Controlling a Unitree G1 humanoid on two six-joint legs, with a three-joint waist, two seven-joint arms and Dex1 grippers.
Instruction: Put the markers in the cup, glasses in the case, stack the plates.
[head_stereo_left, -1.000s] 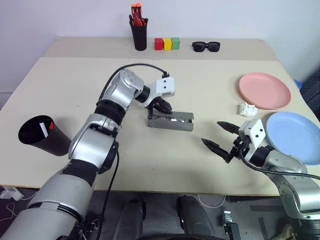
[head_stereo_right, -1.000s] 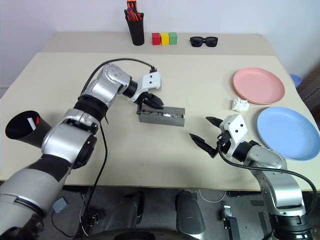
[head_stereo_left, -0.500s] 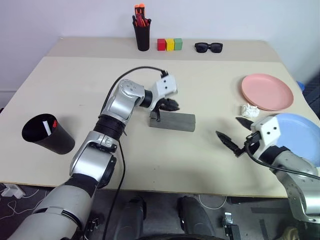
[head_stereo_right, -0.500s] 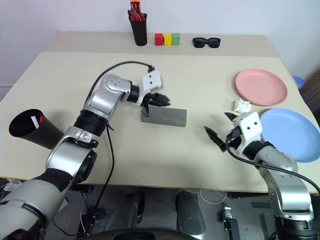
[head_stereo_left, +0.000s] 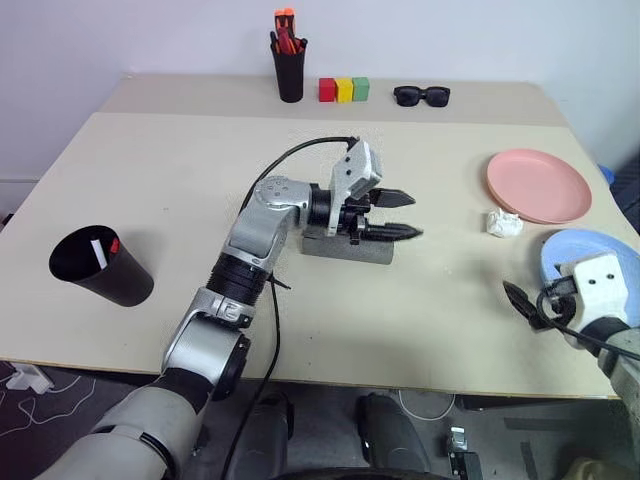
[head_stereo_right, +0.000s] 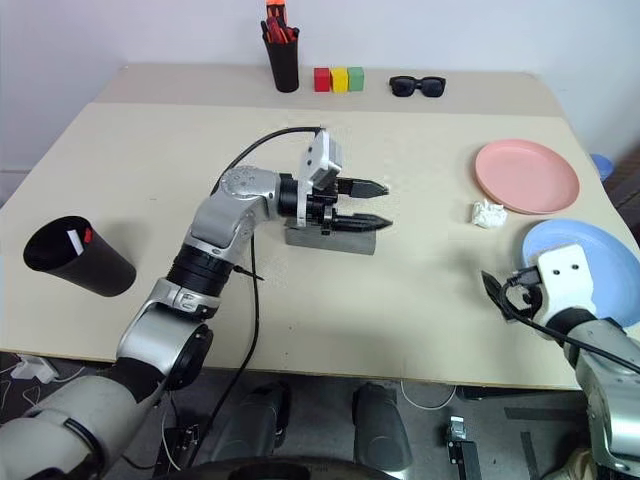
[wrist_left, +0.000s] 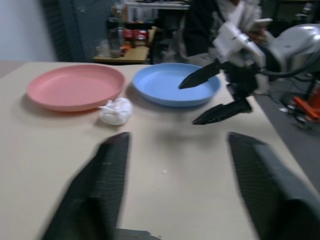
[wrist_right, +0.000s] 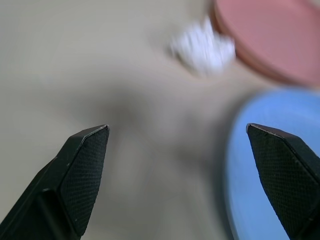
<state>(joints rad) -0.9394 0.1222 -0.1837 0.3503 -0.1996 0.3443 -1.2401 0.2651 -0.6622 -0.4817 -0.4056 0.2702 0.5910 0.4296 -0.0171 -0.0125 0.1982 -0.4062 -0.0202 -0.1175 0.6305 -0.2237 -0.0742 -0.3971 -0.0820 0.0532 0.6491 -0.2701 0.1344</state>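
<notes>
While your left gripper (head_stereo_left: 398, 215) hangs spread and empty above the shut grey glasses case (head_stereo_left: 345, 248) at mid-table, your right gripper (wrist_right: 180, 165) stands wide and empty at the near edge of the light blue plate (head_stereo_right: 585, 280). Beyond it lies the salmon pink plate (head_stereo_left: 536, 185), a crumpled white wad (head_stereo_left: 502, 223) between them. Both plates look light, stiff and probably slick; pinch one by its raised rim. Two markers (head_stereo_left: 103, 250) stand in the black cup (head_stereo_left: 100, 268).
</notes>
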